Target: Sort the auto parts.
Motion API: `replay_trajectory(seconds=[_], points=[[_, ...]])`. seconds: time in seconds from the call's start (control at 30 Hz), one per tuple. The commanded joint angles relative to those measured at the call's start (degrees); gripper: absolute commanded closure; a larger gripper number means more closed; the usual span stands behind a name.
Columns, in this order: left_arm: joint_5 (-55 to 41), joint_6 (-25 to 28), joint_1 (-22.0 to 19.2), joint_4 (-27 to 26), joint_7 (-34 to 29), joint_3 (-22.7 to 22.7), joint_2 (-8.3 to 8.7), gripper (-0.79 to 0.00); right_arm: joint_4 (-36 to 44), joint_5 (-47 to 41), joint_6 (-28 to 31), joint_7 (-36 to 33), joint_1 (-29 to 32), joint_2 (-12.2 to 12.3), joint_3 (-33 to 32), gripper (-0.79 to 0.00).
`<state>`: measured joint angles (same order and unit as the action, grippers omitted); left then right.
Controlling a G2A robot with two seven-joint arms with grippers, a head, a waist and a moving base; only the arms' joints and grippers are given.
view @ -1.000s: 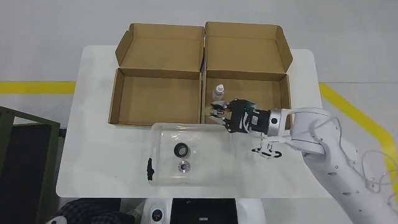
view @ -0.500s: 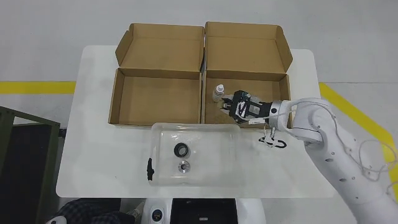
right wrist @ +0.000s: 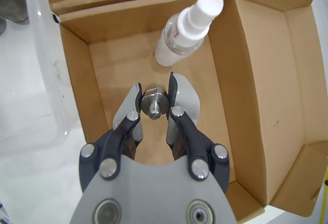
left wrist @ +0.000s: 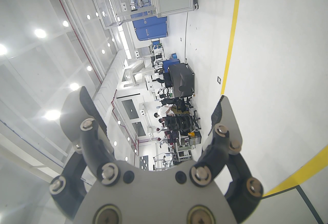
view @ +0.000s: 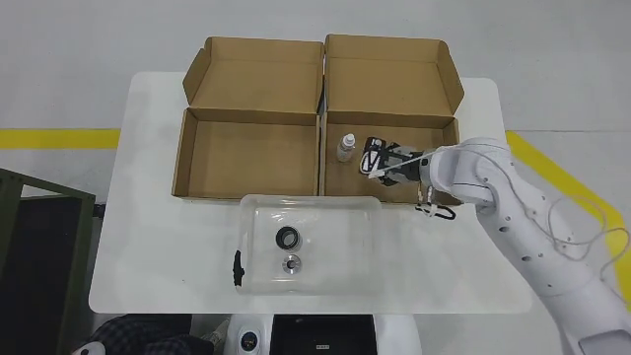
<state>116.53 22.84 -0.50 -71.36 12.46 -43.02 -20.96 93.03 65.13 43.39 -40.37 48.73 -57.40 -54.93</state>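
My right gripper (right wrist: 155,95) (view: 371,162) is shut on a small silver metal part with a threaded stud (right wrist: 153,104), held over the right cardboard box (view: 439,140) (right wrist: 261,86), still well above its floor. A small clear bottle with a white cap (right wrist: 184,32) (view: 346,146) stands in the same box, close beyond the fingertips. In the clear plastic bin (view: 258,207) at the table's front lie a black ring (view: 287,236) and a silver round part (view: 291,264); a thin black piece (view: 238,268) is at the outside of its left rim. My left gripper (left wrist: 153,109) is open, off the table, pointing into the room.
The left cardboard box (view: 247,158) stands next to the right one, both with lids folded back. The clear bin's edge (right wrist: 48,76) lies right beside the right box's near wall. Bare white table (view: 148,207) surrounds the boxes.
The right arm carried the silver part from over the bin's far corner into the right box, close to the bottle. The bin's contents have not moved.
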Motion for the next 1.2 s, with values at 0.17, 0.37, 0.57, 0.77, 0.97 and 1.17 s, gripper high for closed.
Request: replay_trajectory(seconds=[0.17,0.37,0.57,0.77,0.97,1.17], points=[[0.00,0.00,0.00,0.00,0.00,0.00,0.00,-0.785,-3.21,2.30,-1.94,-3.09,-2.79,-1.08,3.47,0.000],[0.00,0.00,0.00,0.00,0.00,0.00,0.00,-0.785,-5.68,2.23,-3.43,-4.06,-4.28,-2.02,5.68,-0.015],[0.00,0.00,0.00,0.00,0.00,0.00,0.00,-0.785,-7.00,2.12,-4.18,-4.44,-5.42,-2.75,7.05,-0.246],[0.00,0.00,0.00,0.00,0.00,0.00,0.00,-0.785,-7.11,1.44,-4.65,-3.95,-5.50,-3.10,7.25,-0.305],[0.00,0.00,0.00,0.00,0.00,0.00,0.00,-0.785,-2.65,1.27,-5.56,-3.71,-3.62,-2.32,4.10,-0.320],[0.00,0.00,0.00,0.00,0.00,0.00,0.00,-0.785,4.38,1.85,-5.94,-4.83,0.81,-0.62,-1.71,-0.342]])
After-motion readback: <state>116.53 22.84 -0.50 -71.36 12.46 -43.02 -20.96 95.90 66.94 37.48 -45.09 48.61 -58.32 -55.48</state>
